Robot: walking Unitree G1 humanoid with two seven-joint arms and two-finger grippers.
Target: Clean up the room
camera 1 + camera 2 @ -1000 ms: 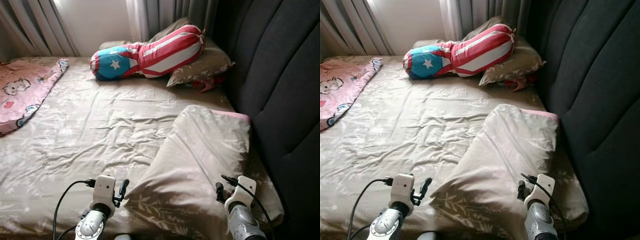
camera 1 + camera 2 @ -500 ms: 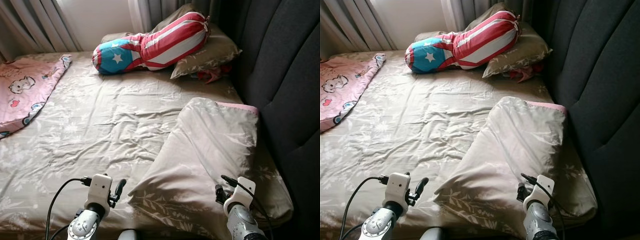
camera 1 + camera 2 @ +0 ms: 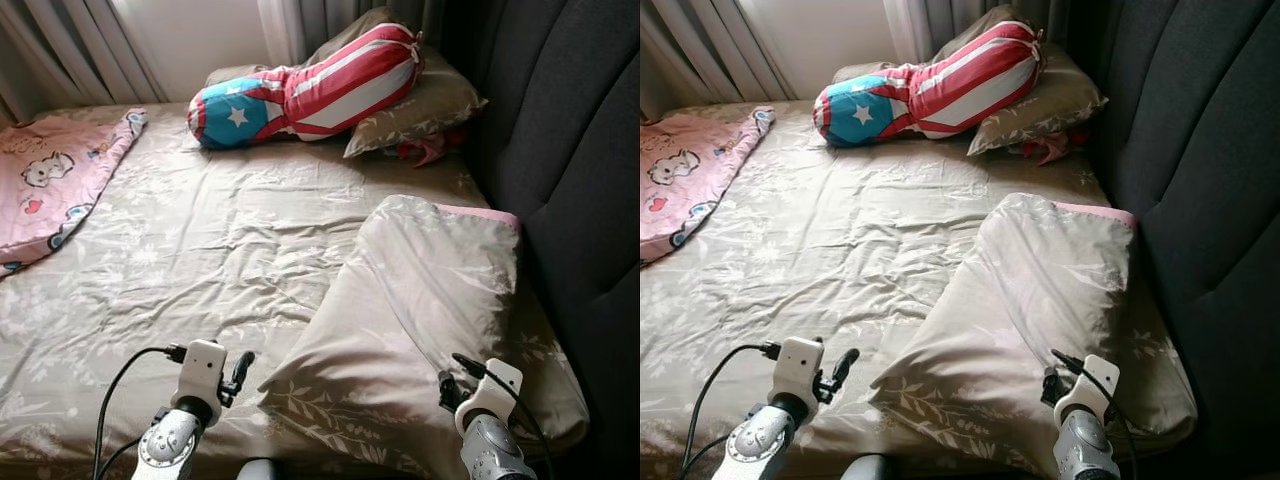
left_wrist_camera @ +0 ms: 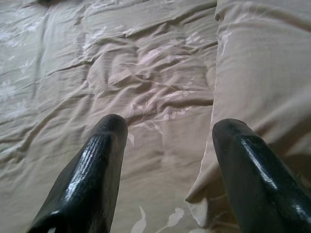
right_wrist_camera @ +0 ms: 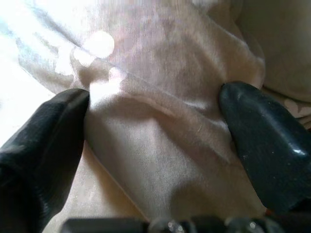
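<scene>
A beige floral pillow (image 3: 420,300) lies slanted on the bed's right side, its near corner towards me. My left gripper (image 3: 240,372) hovers open just left of that corner; its wrist view has the pillow edge (image 4: 252,77) beside one black finger. My right gripper (image 3: 447,388) is open over the pillow's near right part, and the pillow fabric (image 5: 155,111) lies between its two spread fingers. A red, white and blue star-patterned bolster (image 3: 310,95) rests on a second beige pillow (image 3: 420,105) at the head of the bed.
The wrinkled beige sheet (image 3: 190,250) covers the bed. A pink cartoon blanket (image 3: 50,185) lies at the left edge. A dark padded headboard (image 3: 570,150) runs along the right. Curtains (image 3: 70,50) hang behind. A small red item (image 3: 425,150) peeks from under the far pillow.
The camera has tipped and shifted, so the whole bed sits a little differently in view. Both grippers stay low at the near edge, the left now slightly farther from the pillow corner.
</scene>
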